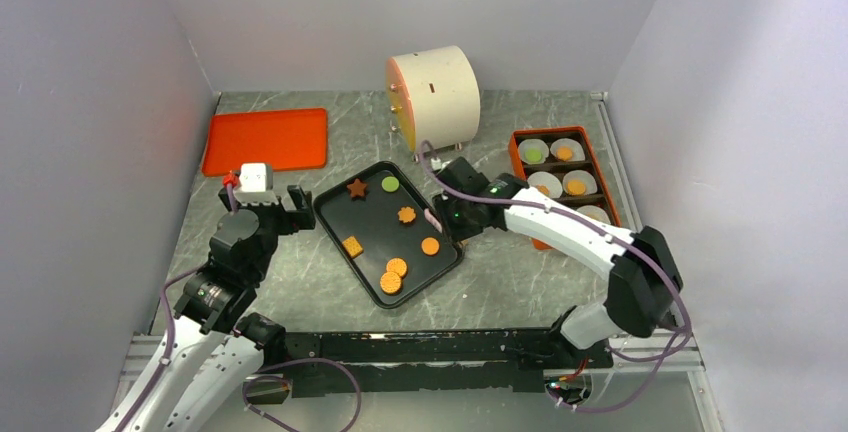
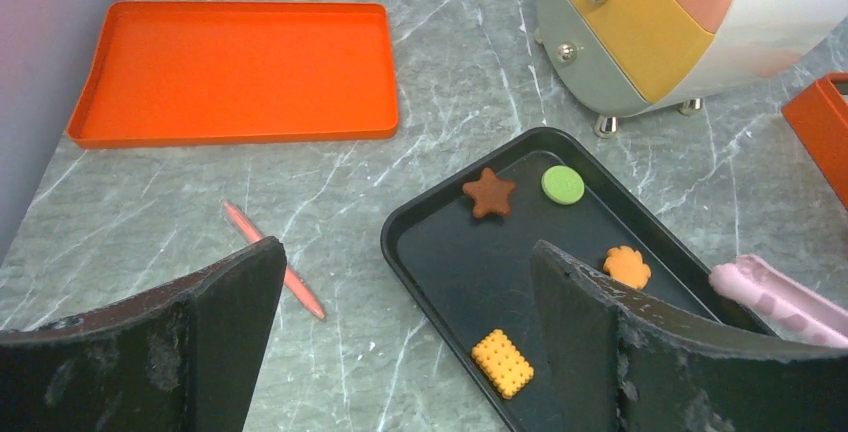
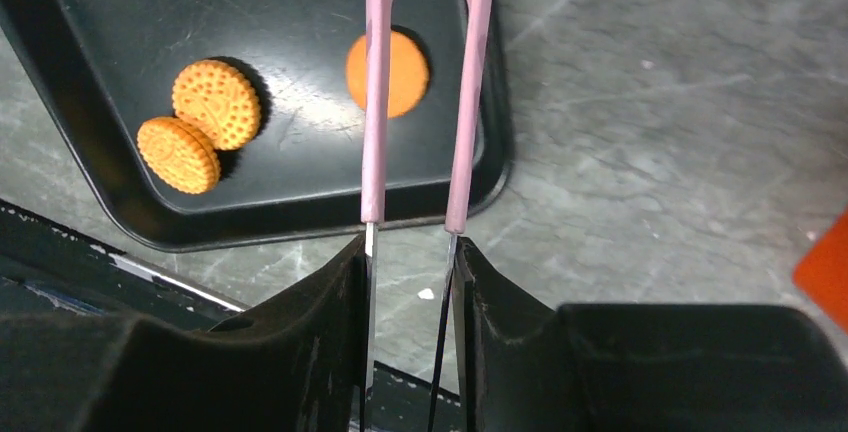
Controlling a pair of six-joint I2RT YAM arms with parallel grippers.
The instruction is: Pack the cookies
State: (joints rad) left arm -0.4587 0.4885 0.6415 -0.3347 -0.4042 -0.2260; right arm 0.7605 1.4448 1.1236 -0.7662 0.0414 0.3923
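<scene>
The right claw (image 3: 410, 262) grips pink tongs (image 3: 375, 102) over a round orange cookie (image 3: 405, 72) on the black tray (image 3: 300, 177); the left claw (image 2: 405, 282) gapes empty. A skewed pinch could flick the cookie out.

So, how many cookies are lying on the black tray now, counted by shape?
Round cookies: 4
Star cookie: 1
Flower cookie: 1
Square cookie: 1
Total on the black tray: 7
</scene>
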